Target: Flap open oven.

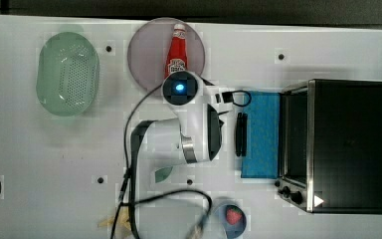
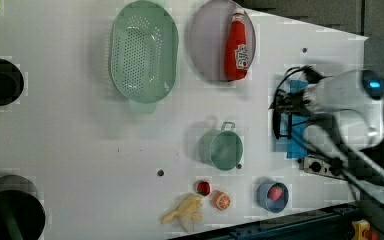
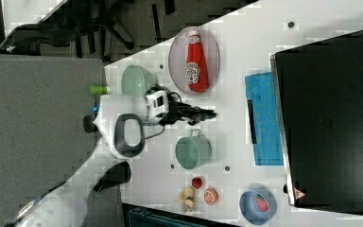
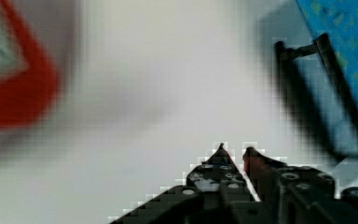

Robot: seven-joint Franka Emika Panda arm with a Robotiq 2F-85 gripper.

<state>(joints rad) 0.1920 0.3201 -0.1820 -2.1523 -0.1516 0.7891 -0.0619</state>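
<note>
oven door already flapped down flat, gripper pulled off it with nothing held.

in the top view, left to right: a green colander [image 1: 67, 73] is seen on the white table [image 1: 54, 159], then a ketchup bottle [image 1: 177, 49] laid on a grey plate [image 1: 144, 55], then the white arm with the gripper [image 4: 235, 150] seen in the wrist view, its fingertips nearly pressed together on nothing, only a thin slit between them, hanging above bare table near the door's dark bar handle [image 1: 241, 134]. the blue glass door [image 1: 261, 134] is laid flat on the table. the oven [image 1: 348, 144] is placed at the top view's right edge, cavity facing the arm. a blue bowl [image 1: 230, 217] holding a strawberry is seen near the top view's bottom edge.
</note>
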